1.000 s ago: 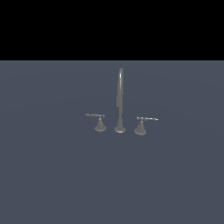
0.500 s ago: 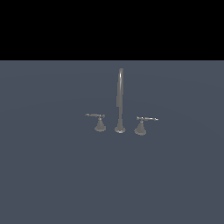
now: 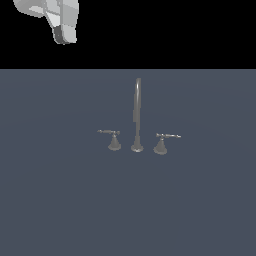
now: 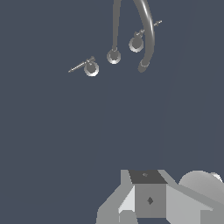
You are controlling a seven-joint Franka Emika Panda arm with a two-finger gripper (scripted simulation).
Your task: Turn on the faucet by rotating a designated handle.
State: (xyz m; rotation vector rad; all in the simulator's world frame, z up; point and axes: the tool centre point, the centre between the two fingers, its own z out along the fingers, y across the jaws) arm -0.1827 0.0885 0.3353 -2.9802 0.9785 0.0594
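So the handle [image 3: 114, 140] sits just at 9 o'clock of the spout's foot in the exterior view, lever rod sticking out level toward 9 o'clock. The faucet [image 3: 137, 112] spout arches up tall in the middle, and the twin handle [image 3: 161, 143] is at its 3 o'clock, lever pointing the other way. Plain dark grey floor [image 3: 60, 200] all round, nothing crowding the handle. The arm [image 3: 57, 17] hangs way off at 10 o'clock, high up. The gripper [image 4: 148, 199] shows its body and a fingertip, but I can't tell if the fingers are apart or together.
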